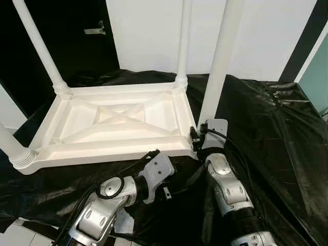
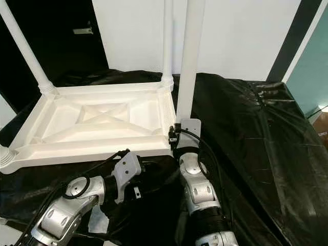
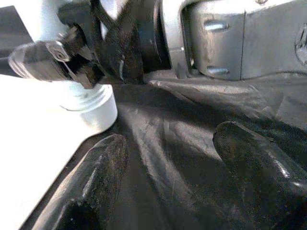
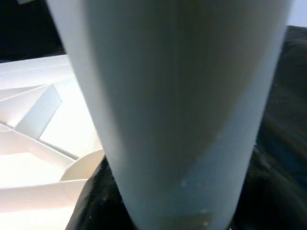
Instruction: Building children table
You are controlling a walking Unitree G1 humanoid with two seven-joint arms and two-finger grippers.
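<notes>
1. White plastic tabletop lies upside down on a black sheet, ribbed underside up.
2. Three white legs stand in its corners: near-left leg, far-left leg, far-right leg.
3. Left gripper is low above the sheet beside the tabletop's near-right corner, fingers spread, holding nothing.
4. Fourth leg stands upright at the near-right corner, its ringed base at the corner socket.
5. Right gripper is at that leg's base; cannot tell whether it clamps the leg.
6. White wall behind.
</notes>
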